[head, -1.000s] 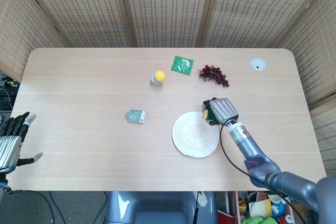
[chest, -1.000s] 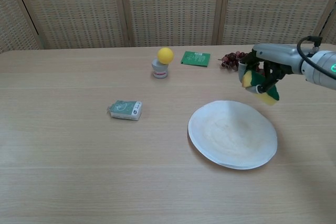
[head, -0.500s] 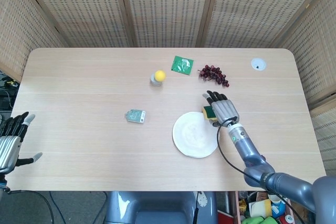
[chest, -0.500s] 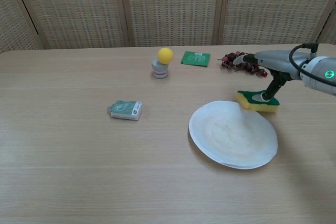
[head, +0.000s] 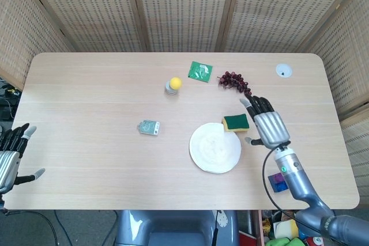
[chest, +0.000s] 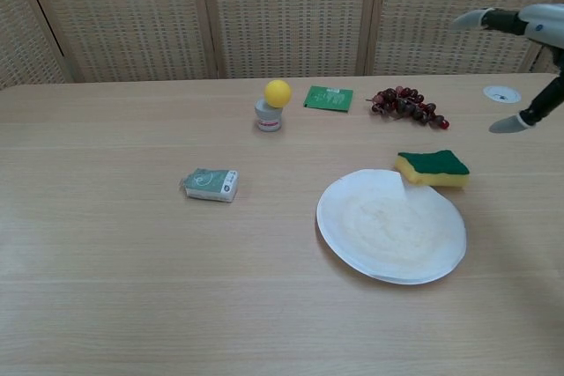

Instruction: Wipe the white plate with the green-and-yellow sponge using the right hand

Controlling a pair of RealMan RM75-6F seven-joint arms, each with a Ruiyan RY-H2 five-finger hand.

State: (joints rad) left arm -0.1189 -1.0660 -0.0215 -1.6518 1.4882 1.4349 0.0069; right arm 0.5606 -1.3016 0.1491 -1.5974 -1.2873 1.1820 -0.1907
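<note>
Head view shows the right hand [head: 269, 128] empty, fingers spread, just beside the sponge [head: 236, 123]. That sponge lies green side up at the far rim of the white plate [head: 202, 154], probably put down after wiping.

Right hand [head: 268, 127] is hovering over the table's right side, fingers spread, holding nothing. Left hand [head: 10, 156] is hanging off the left edge, fingers apart.

The wooden table [head: 86, 90] carries a plate [head: 214, 148], sponge [head: 236, 123], grapes [head: 233, 80], green packet [head: 200, 71] and small box [head: 149, 127].
</note>
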